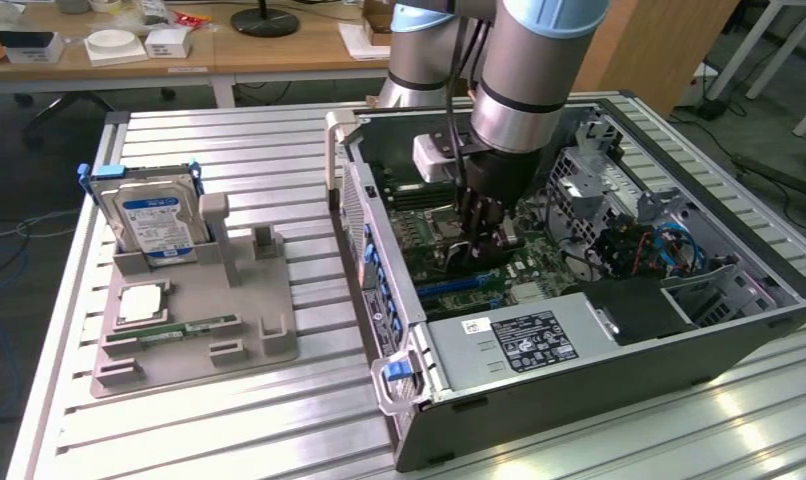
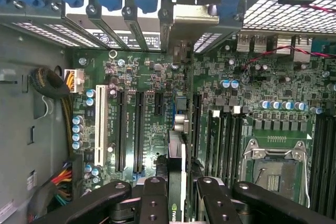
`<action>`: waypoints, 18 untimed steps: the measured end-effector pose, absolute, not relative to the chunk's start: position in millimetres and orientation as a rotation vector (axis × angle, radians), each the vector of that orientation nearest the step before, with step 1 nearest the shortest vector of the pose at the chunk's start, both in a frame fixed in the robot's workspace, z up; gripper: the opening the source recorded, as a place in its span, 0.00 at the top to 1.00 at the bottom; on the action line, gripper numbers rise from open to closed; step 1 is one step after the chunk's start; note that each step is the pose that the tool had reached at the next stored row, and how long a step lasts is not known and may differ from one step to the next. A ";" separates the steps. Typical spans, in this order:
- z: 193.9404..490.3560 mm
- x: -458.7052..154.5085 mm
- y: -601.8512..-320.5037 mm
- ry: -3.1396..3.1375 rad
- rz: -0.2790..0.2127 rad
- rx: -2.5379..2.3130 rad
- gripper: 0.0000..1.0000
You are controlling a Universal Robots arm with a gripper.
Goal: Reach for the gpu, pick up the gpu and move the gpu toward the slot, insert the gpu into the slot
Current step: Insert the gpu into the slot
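Observation:
My gripper (image 1: 481, 238) reaches down into the open computer case (image 1: 417, 380), over the green motherboard (image 1: 437, 225). In the wrist view the gripper (image 2: 177, 184) is shut on the gpu (image 2: 176, 153), which I see edge-on as a thin card between the black fingers (image 2: 154, 195). The card's silver end bracket (image 2: 186, 19) stands against the case's rear wall among the slot covers. The gpu lies lined up along the motherboard's expansion slots, beside two long black slots (image 2: 139, 129). The slot under it is mostly hidden by the card, and I cannot tell whether it is seated.
A grey holder (image 1: 190, 320) on the table at the exterior view's left carries a silver hard drive (image 1: 152, 215), a memory stick (image 1: 176, 328) and a square chip (image 1: 142, 301). Inside the case are the power supply (image 1: 523, 340), the processor socket (image 2: 275, 169), memory slots (image 2: 223, 135) and cable bundles (image 2: 50, 85).

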State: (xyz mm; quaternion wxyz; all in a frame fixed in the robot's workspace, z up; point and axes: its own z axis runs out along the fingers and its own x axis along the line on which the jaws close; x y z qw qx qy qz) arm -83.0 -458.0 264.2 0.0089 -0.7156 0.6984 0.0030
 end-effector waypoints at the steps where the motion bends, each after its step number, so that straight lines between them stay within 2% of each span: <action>1: 264.1 -83.1 -458.0 2.182 0.010 -2.236 0.74; 18: 254.7 -85.4 -457.9 2.182 0.010 -2.235 0.74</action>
